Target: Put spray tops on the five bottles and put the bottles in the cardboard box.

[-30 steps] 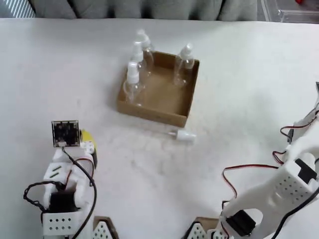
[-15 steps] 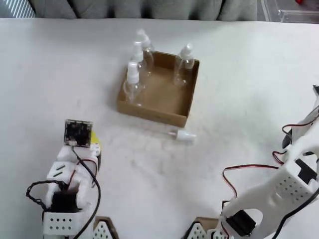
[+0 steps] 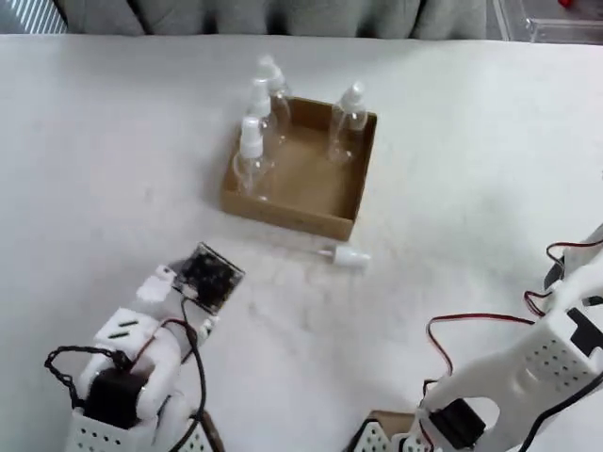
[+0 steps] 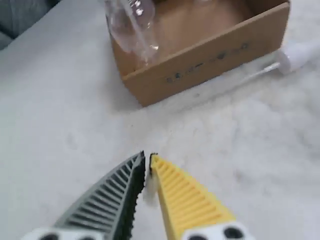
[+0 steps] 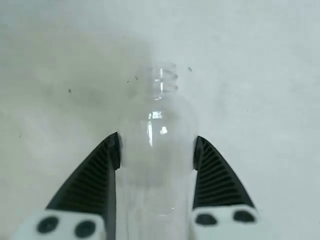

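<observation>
Right hand [image 5: 156,138] grips an open-necked bottle [image 5: 160,112]; left hand [image 4: 147,159] closed

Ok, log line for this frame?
left tool: shut, empty, near cardboard box | right tool: shut on uncapped bottle | in box: four capped bottles | spray top: loose on table beside box

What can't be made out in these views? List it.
Uncapped bottle: base cut off by the right wrist view's edge, between the fingers of the right gripper.
Spray top: head cut off by the left wrist view's edge, blurred.
Boxed bottle: upper part cut off there too.
Cardboard box print: blurred, left wrist view.
</observation>
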Available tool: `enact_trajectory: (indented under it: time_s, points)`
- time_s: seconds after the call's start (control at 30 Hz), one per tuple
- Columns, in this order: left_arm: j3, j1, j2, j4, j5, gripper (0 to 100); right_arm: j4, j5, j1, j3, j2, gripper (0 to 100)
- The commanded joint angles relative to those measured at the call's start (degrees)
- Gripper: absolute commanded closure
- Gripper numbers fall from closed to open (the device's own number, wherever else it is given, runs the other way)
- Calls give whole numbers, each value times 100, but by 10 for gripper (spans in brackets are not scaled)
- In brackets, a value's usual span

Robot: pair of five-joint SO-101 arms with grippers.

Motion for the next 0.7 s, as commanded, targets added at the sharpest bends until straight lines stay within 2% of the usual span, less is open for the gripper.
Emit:
enact_trajectory:
  time_s: [0.0,0.2,0.3,0.43,0.67]
  points:
    - [-440,681,330,-35,-431,972,22,79,31,-202,-418,983]
    - [-1125,2079,2185,-44,-1380,969,13,79,-22,-211,-426,983]
    - [-1574,2624,3196,-88,-1802,894,4,79,-22,-237,-426,983]
    - [-2031,2686,4497,-1143,-1960,784,4,325,-31,-220,-426,983]
    - [-3218,2747,7116,-1996,-2127,782,-382,378,31,-211,-418,983]
